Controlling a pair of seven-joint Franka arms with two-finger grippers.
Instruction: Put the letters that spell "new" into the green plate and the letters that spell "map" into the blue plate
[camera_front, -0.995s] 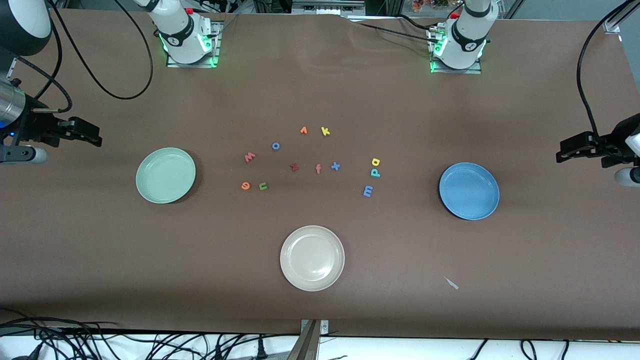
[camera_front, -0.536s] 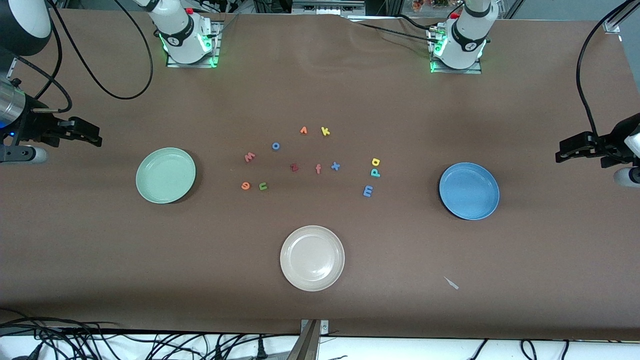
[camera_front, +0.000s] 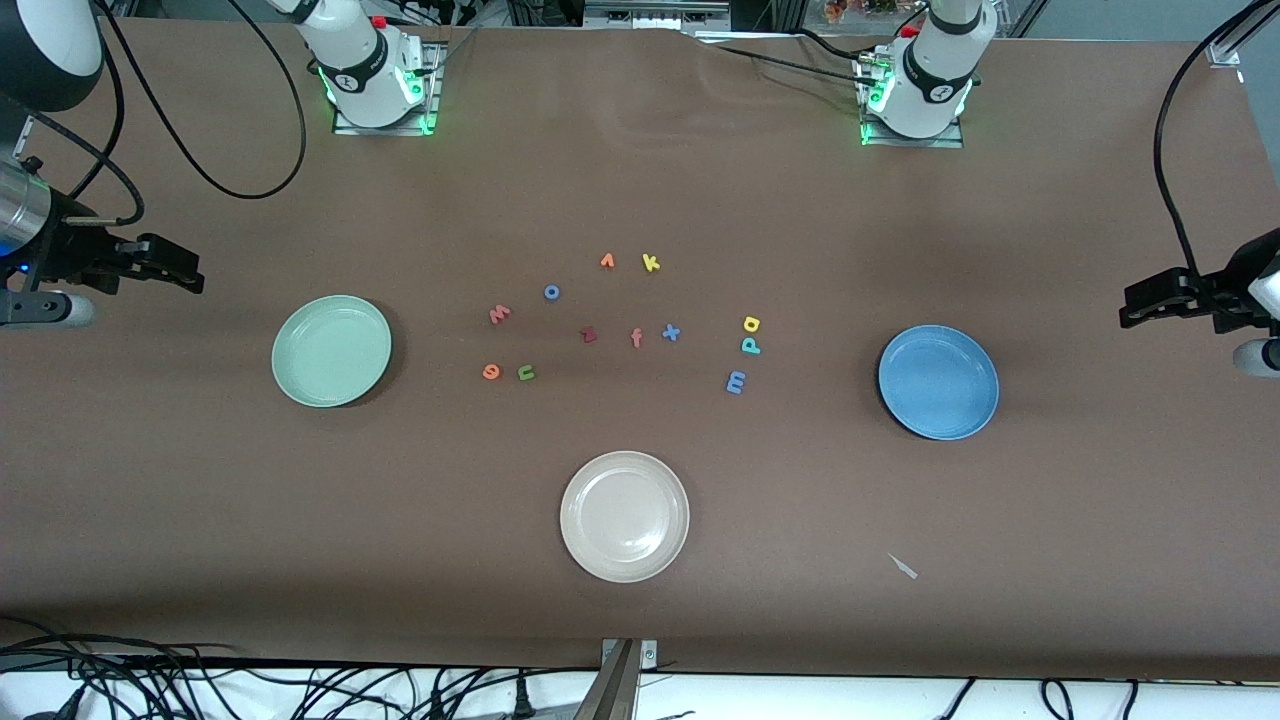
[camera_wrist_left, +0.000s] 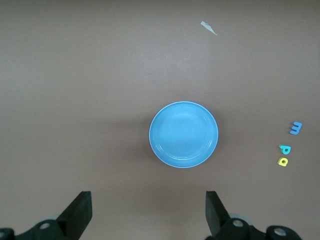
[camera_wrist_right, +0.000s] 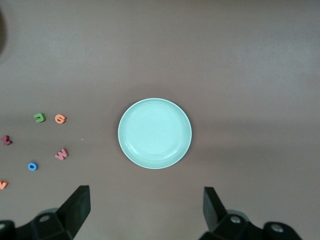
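Observation:
The green plate (camera_front: 331, 350) lies toward the right arm's end of the table and the blue plate (camera_front: 938, 381) toward the left arm's end. Between them lie the green n (camera_front: 526, 373), orange e (camera_front: 490, 372) and salmon w (camera_front: 500, 314), and closer to the blue plate the blue m (camera_front: 736, 381), teal p (camera_front: 751, 345) and yellow a (camera_front: 751, 323). My right gripper (camera_front: 190, 275) hangs open over bare table beside the green plate (camera_wrist_right: 155, 133). My left gripper (camera_front: 1135, 305) hangs open over bare table beside the blue plate (camera_wrist_left: 183, 134). Both are empty.
A cream plate (camera_front: 624, 516) sits nearer the front camera. Other letters lie among the rest: blue o (camera_front: 551, 292), orange v (camera_front: 607, 261), yellow k (camera_front: 651, 263), dark red z (camera_front: 588, 334), salmon f (camera_front: 636, 338), blue x (camera_front: 671, 332). A small scrap (camera_front: 903, 566) lies near the front edge.
The left gripper has drifted slightly outward toward its own end of the table. Nothing else has moved.

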